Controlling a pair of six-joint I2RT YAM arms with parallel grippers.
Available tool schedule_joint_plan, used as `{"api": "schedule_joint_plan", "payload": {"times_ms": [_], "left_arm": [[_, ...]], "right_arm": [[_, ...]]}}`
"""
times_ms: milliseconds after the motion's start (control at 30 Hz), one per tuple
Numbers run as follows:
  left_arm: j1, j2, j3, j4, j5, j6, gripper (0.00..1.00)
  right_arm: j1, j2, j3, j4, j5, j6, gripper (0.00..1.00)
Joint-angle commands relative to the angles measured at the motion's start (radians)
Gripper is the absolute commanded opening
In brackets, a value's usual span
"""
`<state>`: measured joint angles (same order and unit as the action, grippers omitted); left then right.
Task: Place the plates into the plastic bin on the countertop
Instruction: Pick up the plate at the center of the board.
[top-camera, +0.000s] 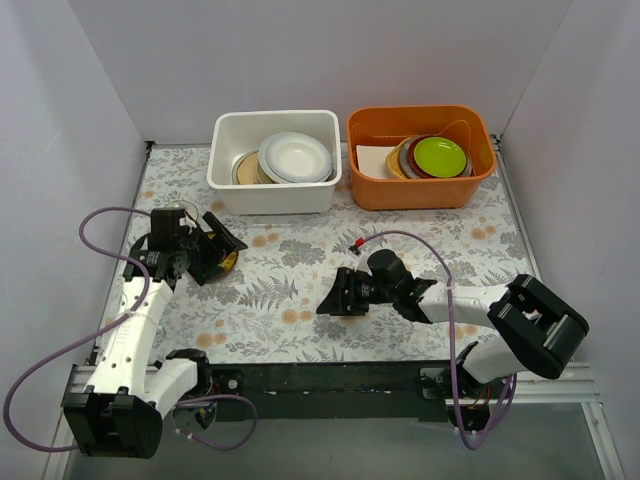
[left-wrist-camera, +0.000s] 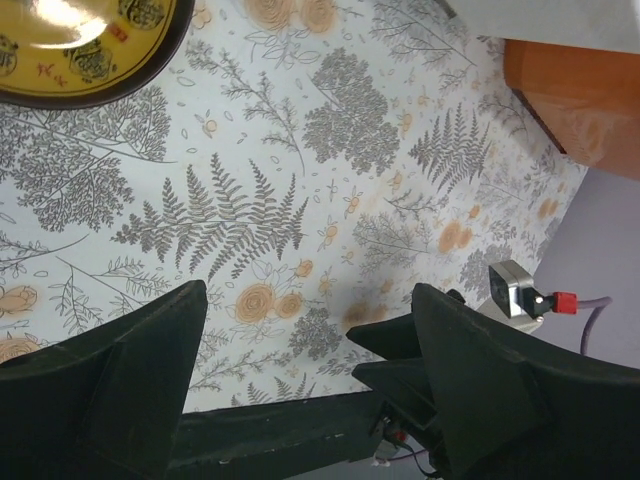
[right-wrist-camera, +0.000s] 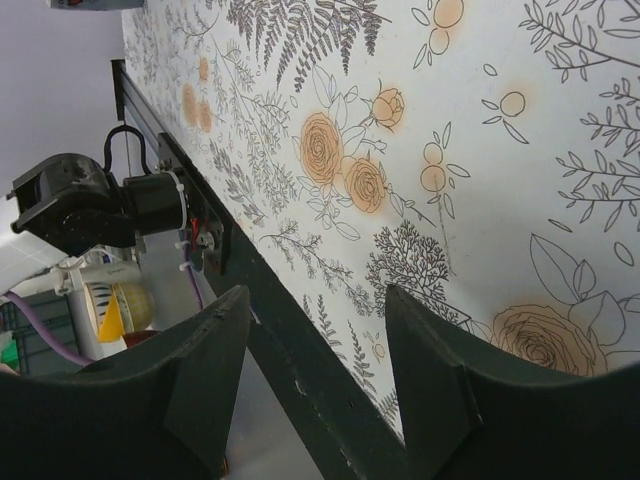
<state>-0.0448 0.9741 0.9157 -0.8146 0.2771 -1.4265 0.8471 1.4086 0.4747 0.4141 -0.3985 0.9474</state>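
Falls to the left hand (left-wrist-camera: 305, 320), wide open and empty, to take the yellow plate (left-wrist-camera: 80, 50) flat on the bench (top-camera: 430, 240) just beyond it, off the left front corner of the white bin (top-camera: 270, 195), with the right hand (right-wrist-camera: 315, 310) only part open, empty, farther away.

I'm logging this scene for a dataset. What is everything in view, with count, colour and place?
plastic bin: one, white, back left of the countertop
plates: at least two, white and beige, inside the plastic bin; the full count is hidden
yellow patterned plate: one, dark rim, on the cloth beside the left gripper
orange tub: one, orange, back right, beside the bin
plate stack: several plates, lime-green on top, inside the orange tub
countertop: one, grey-white fern-and-flower cloth
left gripper: black, open, empty
right gripper: black, open, empty, low over the cloth
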Motion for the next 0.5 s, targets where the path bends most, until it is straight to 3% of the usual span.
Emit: {"api": "schedule_joint_plan", "payload": {"times_ms": [0, 200, 467], "left_arm": [[0.0, -0.052, -0.09, 0.005, -0.035, -0.064, 0.81], [0.0, -0.138, -0.225, 0.054, -0.038, -0.141, 0.8], [0.0, -0.229, -0.432, 0.204, -0.021, -0.354, 0.79]], "right_arm": [[0.015, 0.027, 0.041, 0.055, 0.007, 0.008, 0.64], [0.03, 0.062, 0.061, 0.071, 0.004, 0.014, 0.64], [0.037, 0.067, 0.051, 0.078, 0.006, 0.016, 0.64]]}}
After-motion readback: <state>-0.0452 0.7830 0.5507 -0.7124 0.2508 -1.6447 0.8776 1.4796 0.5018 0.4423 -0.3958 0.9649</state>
